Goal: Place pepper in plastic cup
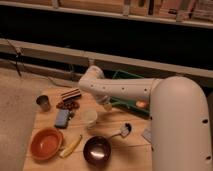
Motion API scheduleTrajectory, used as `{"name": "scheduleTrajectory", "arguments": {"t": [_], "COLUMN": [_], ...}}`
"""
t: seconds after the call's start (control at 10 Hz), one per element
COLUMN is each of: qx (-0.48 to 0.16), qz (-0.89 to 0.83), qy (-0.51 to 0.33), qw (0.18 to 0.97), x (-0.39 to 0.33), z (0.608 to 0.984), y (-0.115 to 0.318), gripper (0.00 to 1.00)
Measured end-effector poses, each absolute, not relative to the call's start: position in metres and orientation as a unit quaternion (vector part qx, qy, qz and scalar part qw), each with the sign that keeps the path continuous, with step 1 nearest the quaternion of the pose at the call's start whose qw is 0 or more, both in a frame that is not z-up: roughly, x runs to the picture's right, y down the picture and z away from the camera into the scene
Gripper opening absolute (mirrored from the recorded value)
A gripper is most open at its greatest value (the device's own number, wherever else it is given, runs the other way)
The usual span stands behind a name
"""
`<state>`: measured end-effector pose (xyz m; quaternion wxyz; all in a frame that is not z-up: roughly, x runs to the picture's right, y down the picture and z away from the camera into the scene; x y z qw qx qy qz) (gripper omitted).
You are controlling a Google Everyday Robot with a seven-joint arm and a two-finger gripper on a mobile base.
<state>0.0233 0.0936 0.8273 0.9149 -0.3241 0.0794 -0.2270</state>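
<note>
The claw (106, 105), closed narrow at two o'clock of the short white plastic cup (90, 118), should rise straight and centre over the rim before opening.

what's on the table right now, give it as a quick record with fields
gripper: shut, low over the table, just behind and right of the plastic cup
plastic cup: upright, mid-table, contents unclear
pepper: cannot be made out
front row: orange bowl, yellow banana-like item, dark bowl
left edge: metal cup, upright
behind arm: green tray, partly hidden
task state: pepper not seen in the cup
</note>
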Motion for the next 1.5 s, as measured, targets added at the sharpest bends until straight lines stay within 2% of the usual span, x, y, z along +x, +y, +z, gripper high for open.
{"name": "scheduleTrajectory", "arguments": {"t": [0.4,0.9,1.5], "qx": [-0.304,-0.271,-0.254], "qz": [-0.213,-0.141,-0.079], "qy": [0.095,0.09,0.046], "qw": [0.924,0.948,0.963], "x": [0.031,0.123,0.227], "z": [0.806,0.765,0.75], "y": [0.06,0.035,0.035], "gripper": [0.0,0.0,0.0]}}
